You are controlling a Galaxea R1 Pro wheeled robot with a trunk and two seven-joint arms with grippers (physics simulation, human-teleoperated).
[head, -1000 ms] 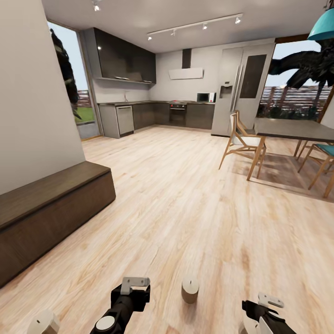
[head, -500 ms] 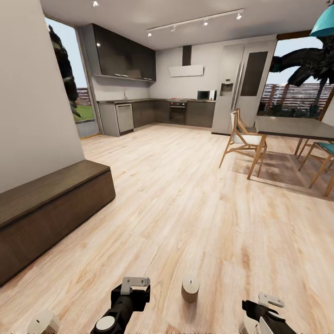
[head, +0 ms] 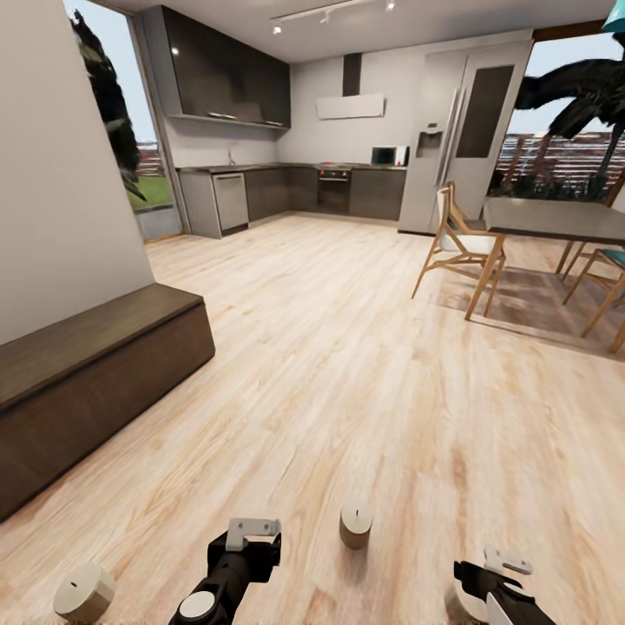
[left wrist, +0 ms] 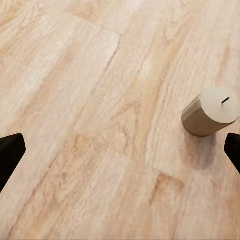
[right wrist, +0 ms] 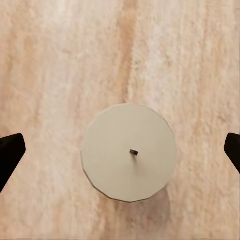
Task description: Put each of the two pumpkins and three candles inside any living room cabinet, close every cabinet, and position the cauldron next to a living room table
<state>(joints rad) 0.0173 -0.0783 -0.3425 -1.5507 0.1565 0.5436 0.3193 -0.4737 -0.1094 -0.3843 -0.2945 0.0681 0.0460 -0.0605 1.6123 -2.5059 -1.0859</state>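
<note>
Tilting down since a second ago, the head camera drops the ceiling lights and the teal lamp out of its view and brings the candle by the left arm fully in; the candles and arms themselves look unmoved on the floor.

Both black two-fingered hands are spread wide and hold nothing. The right hand (head: 493,583) hangs straight over a stubby grey-beige candle with a pale flat top (right wrist: 129,152); in the right wrist view the wick dot sits midway between the dark fingertips (right wrist: 10,150). The left hand (head: 252,536) points at bare pale wood-plank floor (head: 347,365), with a second stubby candle (head: 355,525) at about 3 o'clock of it, between the two arms, and a third (head: 83,592) at about 8 o'clock, near the frame corner.

My judgement is that the step in hand is the right-arm pick. Alignment already looks good, so it calls for a straight vertical descent, fingers kept level, closing around the candle's mid-height rather than its rim; a short, smooth cylinder may tip or squirt out if pinched high or off-centre.

Beyond, the long low dark-brown wood cabinet (head: 95,382) lies at 10 o'clock along the wall, fronts shut. Pumpkins, cauldron and coffee table are elsewhere.

No brand, label or writing is readable anywhere.
</note>
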